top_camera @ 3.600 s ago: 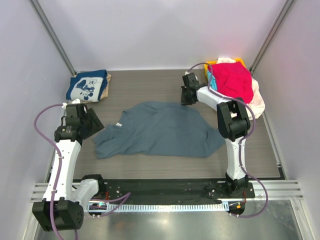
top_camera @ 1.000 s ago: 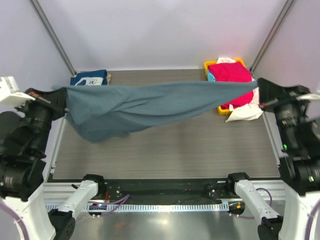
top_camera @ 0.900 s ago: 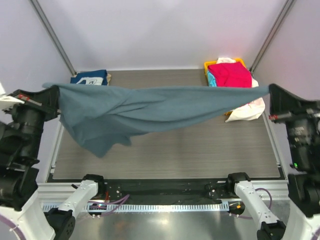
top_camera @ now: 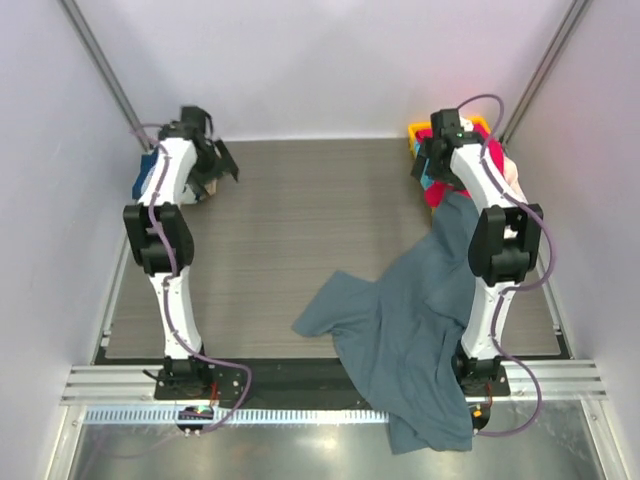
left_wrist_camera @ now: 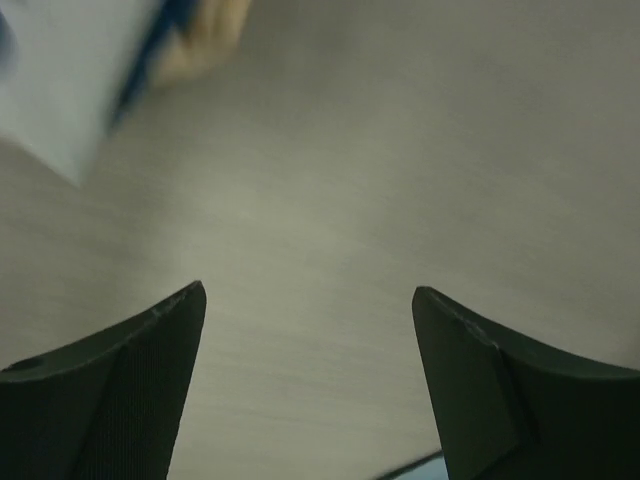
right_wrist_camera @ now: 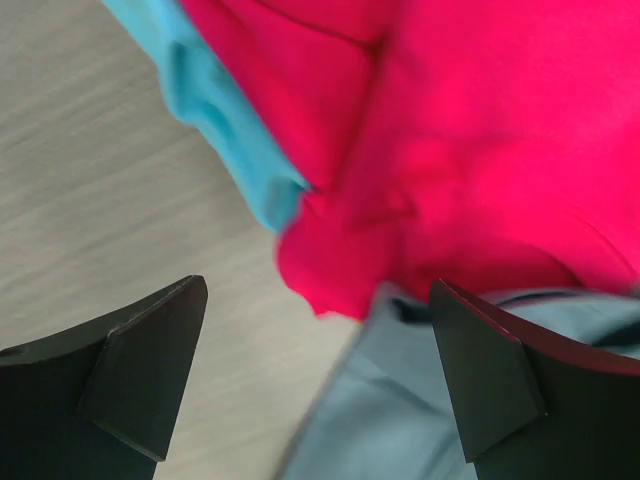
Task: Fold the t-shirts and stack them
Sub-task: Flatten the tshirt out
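The slate blue-grey t-shirt (top_camera: 405,320) lies crumpled on the right front of the table. Its lower end hangs over the front rail and its upper end reaches the basket, touching the right arm. My right gripper (top_camera: 422,170) (right_wrist_camera: 318,288) is open above that upper end (right_wrist_camera: 430,400), beside the red t-shirt (right_wrist_camera: 450,130) and the turquoise one (right_wrist_camera: 220,110). My left gripper (top_camera: 218,170) (left_wrist_camera: 308,292) is open over bare table at the far left. The navy t-shirt with white print (top_camera: 145,178) (left_wrist_camera: 60,80) lies just left of it, on a tan one (left_wrist_camera: 205,40).
The yellow basket (top_camera: 415,130) stands in the back right corner with red, turquoise and cream (top_camera: 515,180) cloth spilling over it. Both arms are stretched to the back of the table. Frame posts rise at both back corners.
Both grippers held the slate shirt stretched in the air a second ago. They have since opened, the shirt has dropped to the right front, and both arms have swung to the back.
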`<action>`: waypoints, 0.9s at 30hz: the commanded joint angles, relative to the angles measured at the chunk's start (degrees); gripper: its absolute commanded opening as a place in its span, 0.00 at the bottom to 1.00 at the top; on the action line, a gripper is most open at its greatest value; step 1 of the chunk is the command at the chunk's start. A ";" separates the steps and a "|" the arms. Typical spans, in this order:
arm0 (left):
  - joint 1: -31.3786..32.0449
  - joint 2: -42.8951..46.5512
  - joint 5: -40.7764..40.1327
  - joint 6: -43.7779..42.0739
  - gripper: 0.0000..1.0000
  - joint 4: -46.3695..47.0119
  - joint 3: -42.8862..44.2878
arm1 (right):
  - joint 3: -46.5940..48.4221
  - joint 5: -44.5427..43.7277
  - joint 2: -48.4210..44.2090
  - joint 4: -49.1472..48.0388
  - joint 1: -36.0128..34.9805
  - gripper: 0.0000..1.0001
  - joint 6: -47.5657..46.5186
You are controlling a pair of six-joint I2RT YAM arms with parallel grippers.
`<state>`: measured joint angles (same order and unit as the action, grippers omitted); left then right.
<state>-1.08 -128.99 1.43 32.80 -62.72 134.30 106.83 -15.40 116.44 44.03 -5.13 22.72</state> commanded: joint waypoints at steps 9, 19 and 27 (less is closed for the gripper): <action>20.84 50.05 -3.02 7.36 0.85 20.51 -64.27 | -13.92 -1.31 -22.40 -7.20 -0.06 1.00 -1.19; 42.01 59.56 -3.27 20.09 0.85 29.14 -88.50 | -18.75 1.95 -27.14 -9.14 0.03 1.00 -0.13; 49.24 50.79 -1.78 25.74 0.84 41.78 -95.80 | -21.31 2.30 -28.02 -10.28 -0.06 1.00 -0.31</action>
<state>46.35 -75.31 -0.71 54.61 -30.15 38.89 85.91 -13.52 91.00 36.51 -5.08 22.41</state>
